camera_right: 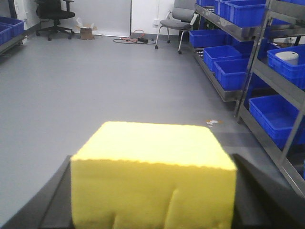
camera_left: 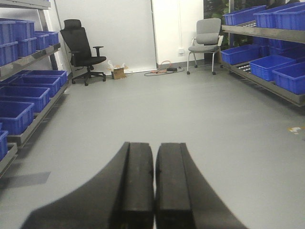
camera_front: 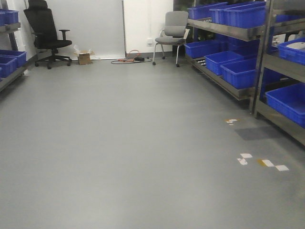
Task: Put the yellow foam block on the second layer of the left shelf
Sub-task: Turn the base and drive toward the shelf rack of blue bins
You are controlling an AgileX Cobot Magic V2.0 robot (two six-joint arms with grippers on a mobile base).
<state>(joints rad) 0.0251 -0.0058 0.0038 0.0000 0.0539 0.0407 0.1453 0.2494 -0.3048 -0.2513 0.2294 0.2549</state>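
**A:** The room is a storage aisle with a bare grey floor [camera_front: 119, 143]. What lines its left side?

**B:** The left shelf [camera_left: 33, 55], a metal rack whose tiers carry blue bins [camera_left: 24, 93]. Along the far wall stand a black office chair [camera_front: 45, 31], a small cardboard box [camera_front: 84, 57] and a grey chair [camera_front: 174, 29]. On the right is another rack [camera_front: 238, 33] loaded with the same bins.

**A:** And the robot's arms?

**B:** The left tool [camera_left: 155, 191] has its two dark fingers pressed together with nothing between them. It points down the aisle, probably tucked shut because this arm has no share in the carry. The right tool [camera_right: 155, 205] is clamped on the yellow foam block [camera_right: 152, 143], one finger against each side face. The block sits level and fills the lower half of the right wrist view, which looks like a steady way to carry soft foam.

**A:** How far along does the job seem?

**B:** The block is in hand but well apart from the left shelf. The front camera looks straight down the aisle, with that shelf only at its left edge. The robot would likely have to turn left and raise the block to the second layer. Bins crowd the tiers there, so finding room could be the awkward part.
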